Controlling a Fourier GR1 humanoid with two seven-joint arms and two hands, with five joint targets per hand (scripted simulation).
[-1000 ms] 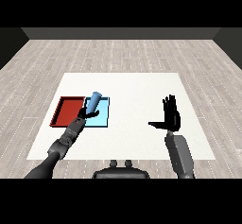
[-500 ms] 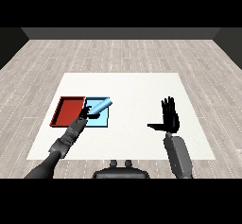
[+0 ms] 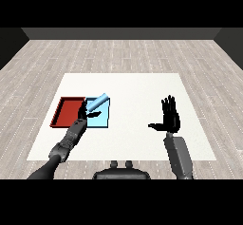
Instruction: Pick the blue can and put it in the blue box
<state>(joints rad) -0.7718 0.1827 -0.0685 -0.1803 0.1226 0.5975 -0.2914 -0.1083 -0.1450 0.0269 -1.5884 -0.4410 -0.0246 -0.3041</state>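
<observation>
**A:** Head view first: what was carried, and where is it now?

**B:** A light blue cylindrical can (image 3: 97,102) is seen at the fingers of the left robot hand (image 3: 82,112), tilted well over toward the horizontal, its far end pointing up and away from the palm. It lies over the light blue shallow tray (image 3: 101,120), which sits just ahead of and to the right of that hand. Whether the can is touching the tray floor cannot be told.

**A:** Is the can clasped?

**B:** The dark fingers appear open and clear of it, so it is judged to be released rather than held. The tilt is probably explained by the wrist being turned down to lay the can into the tray.

**A:** And the red one?

**B:** The red shallow tray (image 3: 66,112) lies touching the blue tray, on the left side of the left robot hand. The forearm is brought in across its near corner, likely so the can is kept clear of the wrong tray.

**A:** What of the other side?

**B:** The right robot hand (image 3: 170,117) is held upright over the white bench (image 3: 137,86), fingers straight and spread, thumb out, nothing in it, well apart from both trays. It is presumably parked there to stay out of the way.

**A:** How far along is the task judged?

**B:** Near its end; the can seems already released.
</observation>
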